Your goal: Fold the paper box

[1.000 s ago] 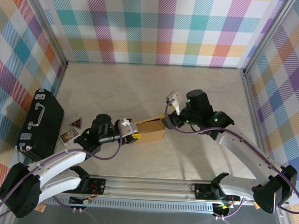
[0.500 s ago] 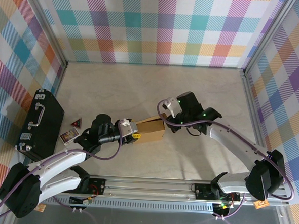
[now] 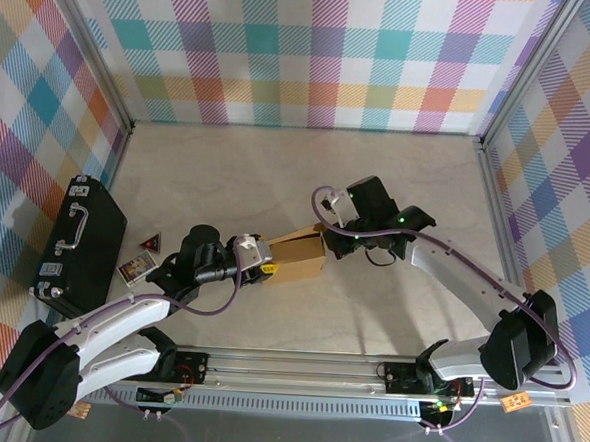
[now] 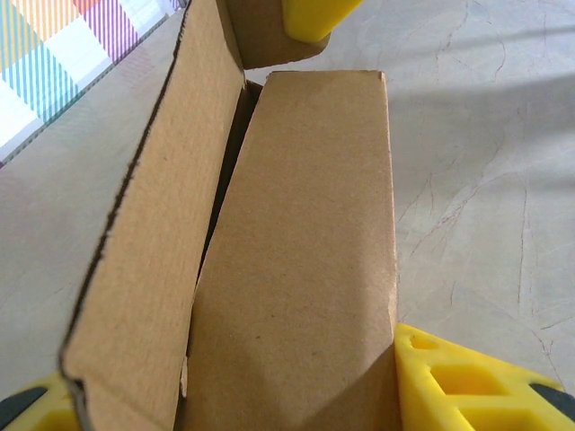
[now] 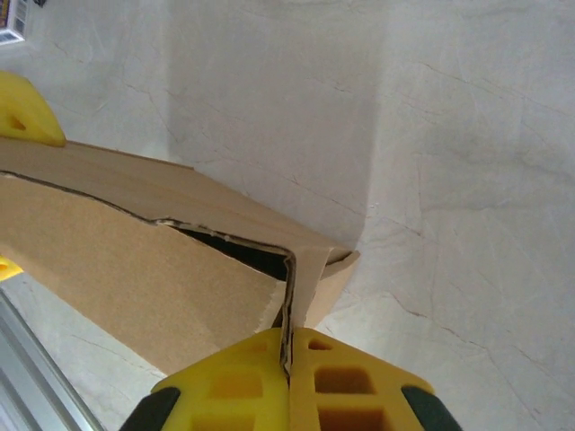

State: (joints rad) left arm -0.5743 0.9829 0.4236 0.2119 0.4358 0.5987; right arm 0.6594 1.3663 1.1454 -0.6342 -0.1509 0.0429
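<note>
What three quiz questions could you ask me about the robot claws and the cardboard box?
1. True or false: the right claw is pinching a thin edge of the paper box.
2. Pick one: where is the black case? A, lying well to the left of the paper box. B, stacked on top of it. C, gripped in the right claw.
3. Fill in the gap: the left claw grips the box with fingers coloured ____.

Key: 1 true; 2 A; 3 yellow.
</note>
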